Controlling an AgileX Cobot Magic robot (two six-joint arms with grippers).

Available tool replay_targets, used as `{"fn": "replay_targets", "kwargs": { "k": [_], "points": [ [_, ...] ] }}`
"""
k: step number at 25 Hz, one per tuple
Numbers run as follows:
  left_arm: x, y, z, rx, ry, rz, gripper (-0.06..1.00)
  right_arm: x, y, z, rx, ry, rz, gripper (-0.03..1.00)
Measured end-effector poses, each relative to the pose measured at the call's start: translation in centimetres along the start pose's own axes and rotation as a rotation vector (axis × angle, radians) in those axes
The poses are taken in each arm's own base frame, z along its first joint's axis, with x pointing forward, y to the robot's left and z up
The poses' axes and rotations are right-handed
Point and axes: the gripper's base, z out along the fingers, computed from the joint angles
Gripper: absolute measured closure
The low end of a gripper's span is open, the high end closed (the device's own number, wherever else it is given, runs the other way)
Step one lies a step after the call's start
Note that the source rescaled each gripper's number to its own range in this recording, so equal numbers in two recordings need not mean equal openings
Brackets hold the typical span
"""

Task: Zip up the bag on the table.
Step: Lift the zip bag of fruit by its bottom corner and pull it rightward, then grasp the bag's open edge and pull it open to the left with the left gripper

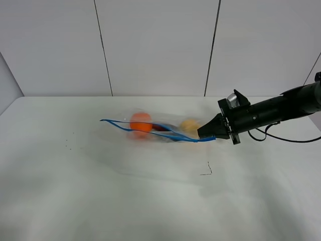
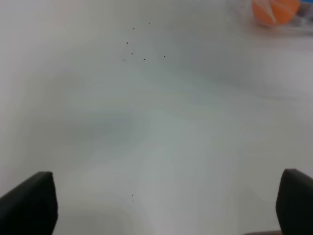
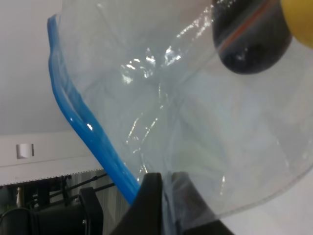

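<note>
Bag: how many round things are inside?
3: an orange one at the bag's left end, a dark one beside it, a yellow one by the right gripper. Others may be hidden.

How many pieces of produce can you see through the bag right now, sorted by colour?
Inside the bag:
Orange piece: 1
Yellow piece: 1
Dark purple piece: 1
Total: 3
</note>
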Motion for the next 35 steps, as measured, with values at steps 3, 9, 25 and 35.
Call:
{"fn": "replay_targets", "kwargs": {
  "k": [3, 9, 25, 35],
  "points": [
    [0.0, 0.0, 0.0, 0.000, 0.000, 0.000, -0.06, 0.0, 0.0, 0.0, 0.003, 0.005, 0.000, 0.97],
    [0.0, 0.0, 0.0, 0.000, 0.000, 0.000, -0.06, 0.1, -0.1, 0.0, 0.006, 0.009, 0.003, 0.97],
    [-3.6, -0.7, -2.8, 0.071, -0.300, 0.073, -0.06, 0.1, -0.1, 0.0, 0.007, 0.009, 0.011, 0.97],
    [-11.2, -2.1, -2.6, 0.241, -0.342, 0.223, -0.06, 0.1, -0.1, 0.0, 0.011, 0.014, 0.008, 0.97]
  ]
}}
